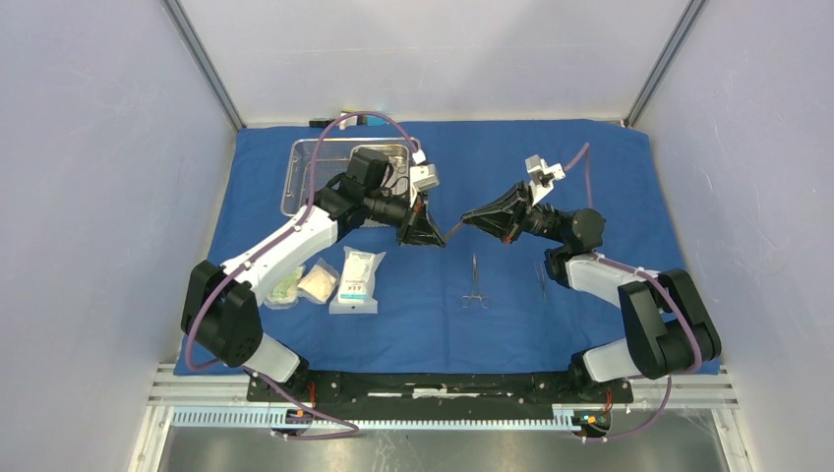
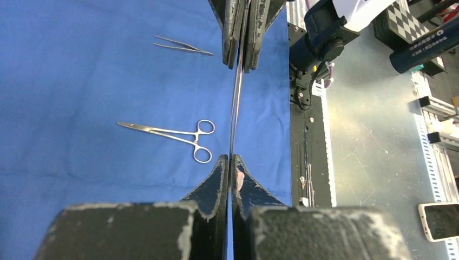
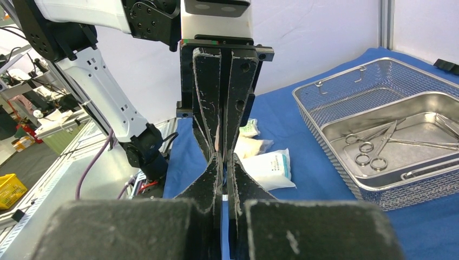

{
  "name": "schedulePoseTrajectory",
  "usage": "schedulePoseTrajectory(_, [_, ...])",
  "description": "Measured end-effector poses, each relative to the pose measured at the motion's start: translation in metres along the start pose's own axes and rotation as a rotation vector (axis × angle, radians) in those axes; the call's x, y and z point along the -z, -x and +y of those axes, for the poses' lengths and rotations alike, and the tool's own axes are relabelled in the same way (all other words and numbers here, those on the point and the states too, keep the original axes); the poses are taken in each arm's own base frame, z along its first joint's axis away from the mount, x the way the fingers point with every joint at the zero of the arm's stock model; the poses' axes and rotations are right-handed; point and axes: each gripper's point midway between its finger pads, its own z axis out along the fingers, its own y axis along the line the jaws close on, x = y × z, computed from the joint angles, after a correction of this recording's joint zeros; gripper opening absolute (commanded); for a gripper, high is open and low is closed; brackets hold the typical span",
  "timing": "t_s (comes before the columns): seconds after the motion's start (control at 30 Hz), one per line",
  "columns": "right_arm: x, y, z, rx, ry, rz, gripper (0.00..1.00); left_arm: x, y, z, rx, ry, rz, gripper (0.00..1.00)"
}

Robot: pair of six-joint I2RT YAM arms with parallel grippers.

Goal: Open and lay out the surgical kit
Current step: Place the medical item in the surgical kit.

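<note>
A slim steel instrument [image 1: 454, 230] is held in the air between the two arms, above the middle of the blue cloth wrap [image 1: 551, 329]. The jaws of the left gripper [image 1: 431, 232] are closed on one end, and those of the right gripper [image 1: 474, 218] on the other. Ringed forceps [image 1: 476, 287] and tweezers [image 1: 541, 278] are laid on the cloth. Three packets [image 1: 356, 280] are placed near the left arm. The wire-mesh basket [image 1: 334, 144], with the steel pan [image 3: 422, 157] inside it, is found at the far left.

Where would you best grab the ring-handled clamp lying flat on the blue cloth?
Probably pinch the clamp across its narrow shank, just ahead of the rings, from straight above: it lies flat on the cloth, so only the top is open.
</note>
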Motion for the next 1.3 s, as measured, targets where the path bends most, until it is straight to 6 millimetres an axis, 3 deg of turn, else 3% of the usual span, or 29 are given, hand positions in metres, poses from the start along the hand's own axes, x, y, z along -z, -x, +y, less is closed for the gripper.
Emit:
schedulePoseTrajectory(0.07, [0.0,0.0,0.0,-0.002,-0.003,0.001,0.05,-0.001,0.0,-0.001,-0.002,-0.005,0.0,0.02])
schedulePoseTrajectory(0.17, [0.001,-0.001,-0.003,-0.003,-0.024,0.0,0.27,-0.001,0.0,0.002,-0.001,0.014,0.003,0.02])
schedulePoseTrajectory(0.27, [0.004,-0.004,-0.02,-0.009,-0.121,0.006,0.58,-0.002,-0.003,0.013,-0.006,0.091,0.021,0.02])
schedulePoseTrajectory(0.4, [0.013,-0.009,-0.046,-0.043,-0.27,0.008,0.72,0.001,-0.009,0.04,-0.015,0.297,0.077,0.02])
schedulePoseTrajectory(0.53, [0.021,-0.015,-0.065,-0.117,-0.379,0.004,0.74,0.006,-0.008,0.062,-0.101,0.53,0.143,0.02])
schedulePoseTrajectory(0.87, [0.028,-0.023,-0.083,-0.271,-0.496,-0.046,0.68,0.022,0.003,0.077,-0.355,0.937,0.266,0.02])
schedulePoseTrajectory(1.07, [0.03,-0.03,-0.084,-0.341,-0.506,-0.068,0.63,0.028,0.015,0.08,-0.455,1.064,0.291,0.02])
schedulePoseTrajectory(1.3, [0.022,-0.026,-0.08,-0.385,-0.467,-0.106,0.61,0.024,0.014,0.083,-0.514,1.115,0.332,0.02])
